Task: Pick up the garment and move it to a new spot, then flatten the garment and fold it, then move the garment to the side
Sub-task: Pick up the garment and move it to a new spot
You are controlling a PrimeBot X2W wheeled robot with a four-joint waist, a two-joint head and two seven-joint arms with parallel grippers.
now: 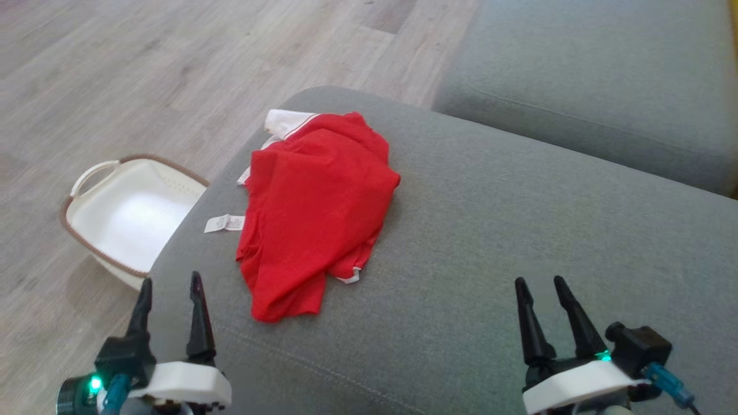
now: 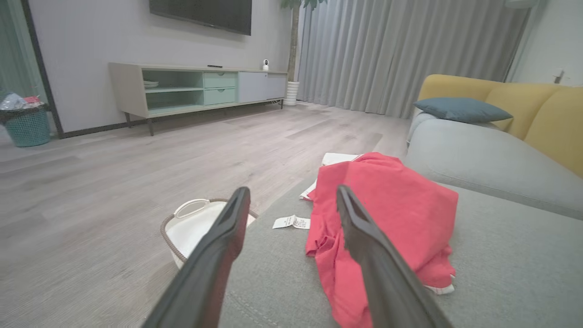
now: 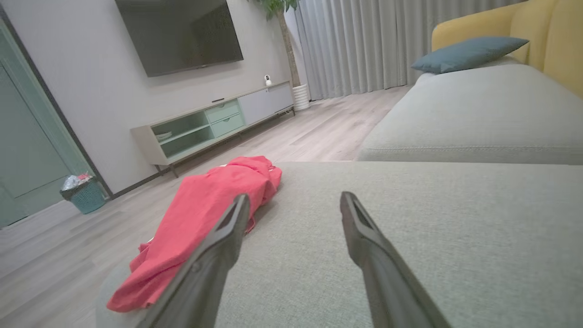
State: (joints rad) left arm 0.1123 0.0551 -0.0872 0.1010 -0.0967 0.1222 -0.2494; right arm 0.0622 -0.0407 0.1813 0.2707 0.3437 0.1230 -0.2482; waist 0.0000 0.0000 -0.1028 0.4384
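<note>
A crumpled red garment (image 1: 314, 207) with white trim and a white care label lies on the left part of a grey sofa seat (image 1: 519, 230). My left gripper (image 1: 170, 285) stands open at the lower left, short of the garment's near end, with nothing between its fingers. My right gripper (image 1: 541, 286) is open at the lower right, over bare cushion well to the garment's right. The left wrist view has the garment (image 2: 387, 205) just beyond its gripper (image 2: 292, 193). From the right wrist, the garment (image 3: 200, 214) lies left of that gripper (image 3: 295, 200).
A white basket (image 1: 130, 213) with a brown rim sits on the wooden floor left of the seat. A second grey cushion (image 1: 605, 75) lies beyond. A TV stand (image 2: 196, 89), a teal bin (image 2: 27, 125) and a blue pillow (image 2: 462, 109) stand farther off.
</note>
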